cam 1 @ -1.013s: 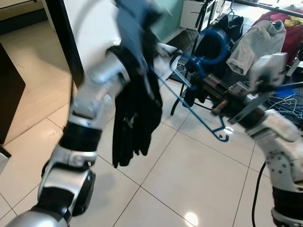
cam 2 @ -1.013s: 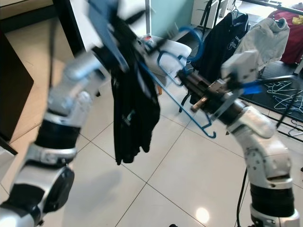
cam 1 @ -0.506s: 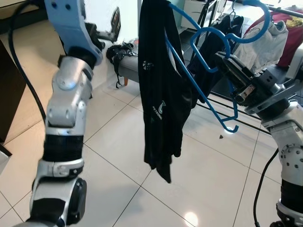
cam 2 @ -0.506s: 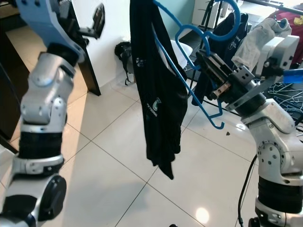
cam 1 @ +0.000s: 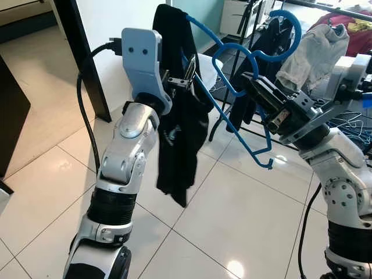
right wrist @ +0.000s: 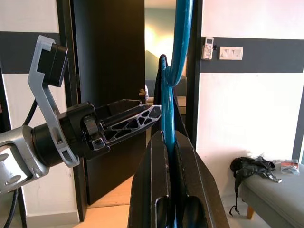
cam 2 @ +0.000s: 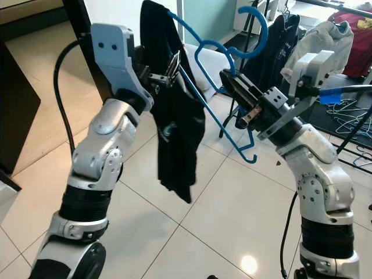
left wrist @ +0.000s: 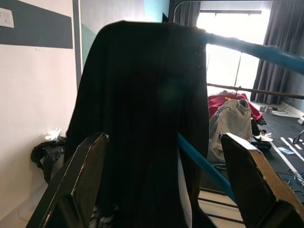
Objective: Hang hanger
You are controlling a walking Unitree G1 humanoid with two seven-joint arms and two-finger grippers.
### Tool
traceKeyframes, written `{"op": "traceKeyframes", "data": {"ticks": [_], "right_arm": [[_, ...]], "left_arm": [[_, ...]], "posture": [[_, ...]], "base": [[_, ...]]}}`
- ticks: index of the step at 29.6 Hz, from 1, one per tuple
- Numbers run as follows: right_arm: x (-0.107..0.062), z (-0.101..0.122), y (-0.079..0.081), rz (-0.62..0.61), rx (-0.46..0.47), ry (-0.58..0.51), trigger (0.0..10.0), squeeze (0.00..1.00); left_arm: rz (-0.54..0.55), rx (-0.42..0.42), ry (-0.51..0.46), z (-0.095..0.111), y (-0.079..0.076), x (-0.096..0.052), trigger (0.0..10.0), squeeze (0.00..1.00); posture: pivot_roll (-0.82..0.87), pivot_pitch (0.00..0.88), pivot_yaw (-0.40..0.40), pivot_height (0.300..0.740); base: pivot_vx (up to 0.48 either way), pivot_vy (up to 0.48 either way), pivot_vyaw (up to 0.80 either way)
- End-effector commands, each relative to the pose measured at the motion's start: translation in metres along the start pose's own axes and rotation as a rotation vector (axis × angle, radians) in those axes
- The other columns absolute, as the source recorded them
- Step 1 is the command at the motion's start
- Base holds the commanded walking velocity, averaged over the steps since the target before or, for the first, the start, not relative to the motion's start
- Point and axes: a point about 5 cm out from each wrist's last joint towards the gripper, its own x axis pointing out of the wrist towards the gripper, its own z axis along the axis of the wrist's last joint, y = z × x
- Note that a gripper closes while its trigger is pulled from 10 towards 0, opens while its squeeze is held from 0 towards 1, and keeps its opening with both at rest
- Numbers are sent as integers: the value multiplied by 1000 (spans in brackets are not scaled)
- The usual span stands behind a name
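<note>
A blue plastic hanger (cam 1: 233, 119) is held up at chest height, its hook (cam 1: 289, 26) pointing up. My right gripper (cam 1: 260, 93) is shut on the hanger just below the hook; in the right wrist view the fingers (right wrist: 159, 166) pinch the blue hanger (right wrist: 178, 47). A black garment (cam 1: 180, 133) hangs over the hanger's left end and trails down. My left gripper (cam 1: 181, 80) is at that end, open, with its fingers (left wrist: 83, 183) spread either side of the black garment (left wrist: 142, 109).
A clothes rack at the back right carries a dark jacket (cam 1: 261, 58) and a grey hoodie (cam 1: 314, 52). Loose hangers (cam 1: 354, 125) lie on the floor under it. A black door frame (cam 1: 81, 64) stands at the left, a grey seat (right wrist: 270, 194) by the wall. White tiled floor below.
My left arm has come down from its raised pose and its gripper now sits at the garment. The hanger and garment are closer to the left arm.
</note>
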Motion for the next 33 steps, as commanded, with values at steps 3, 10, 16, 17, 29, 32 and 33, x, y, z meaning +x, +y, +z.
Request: {"op": "traceKeyframes", "data": {"ticks": [3,10,16,17,29,32,33], "right_arm": [[3,2,3,23,-10,-21,10000,0],[6,-2,12,62,5,-12,10000,0],[8,-1,15,69,3,-11,10000,0],[8,-1,15,70,3,-12,10000,0],[7,-4,12,41,-20,20,10000,0],[8,-7,13,35,-31,44,10000,0],[9,-13,14,35,-55,92,10000,0]], "left_arm": [[18,0,-11,4,0,2,10000,0],[106,96,-37,8,15,0,0,0],[128,196,-60,13,20,0,0,0],[130,210,-64,13,21,0,0,0],[126,311,-120,22,21,0,0,0],[112,310,-129,23,19,0,0,0],[82,305,-142,25,15,0,0,0]], "posture": [[-17,149,5,740],[-15,143,5,740],[-16,139,6,740],[-18,138,6,740],[-13,143,2,740],[-13,143,2,740],[-13,143,2,740]], "base": [[0,0,0],[0,0,0],[0,0,0],[0,0,0],[0,0,0],[0,0,0],[0,0,0]]}}
